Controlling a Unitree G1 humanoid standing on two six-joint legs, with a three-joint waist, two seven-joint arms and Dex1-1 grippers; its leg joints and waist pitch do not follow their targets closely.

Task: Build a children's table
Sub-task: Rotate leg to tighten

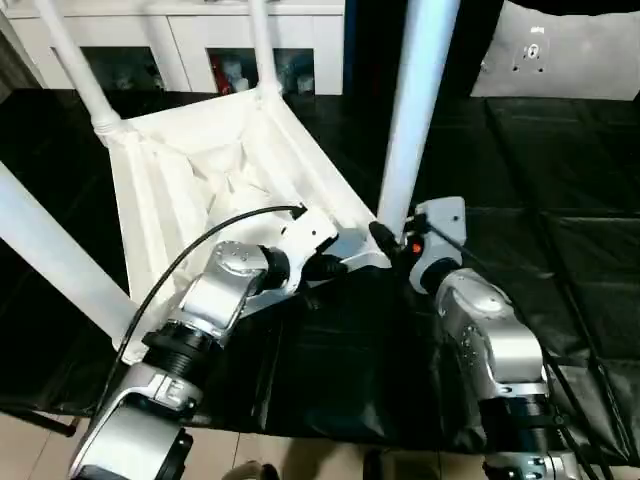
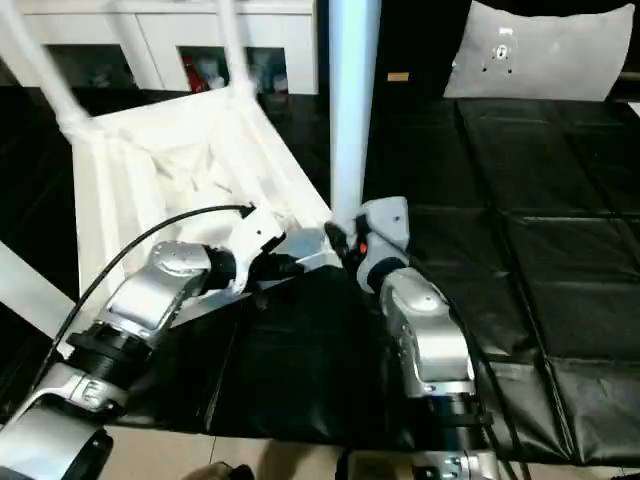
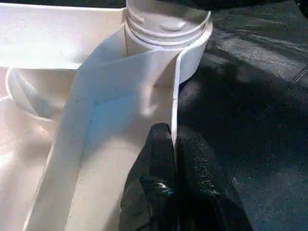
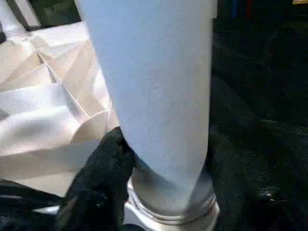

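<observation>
The children's table [image 1: 215, 170] lay upturned on the black floor mat [image 1: 560, 200], its rim pinched by the left gripper [image 3: 173, 144] while the right gripper [image 4: 159, 192] was closed around the near leg [image 1: 410, 110] at its socket; cross-threading was judged likely if that leg were turned tilted.

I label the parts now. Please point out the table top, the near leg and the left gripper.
table top [image 1: 150, 190]: left eye view, ribbed underside.
near leg [image 1: 410, 120]: left eye view, mid shaft.
left gripper [image 3: 173, 144]: left wrist view, fingertips pinching the rim.
</observation>
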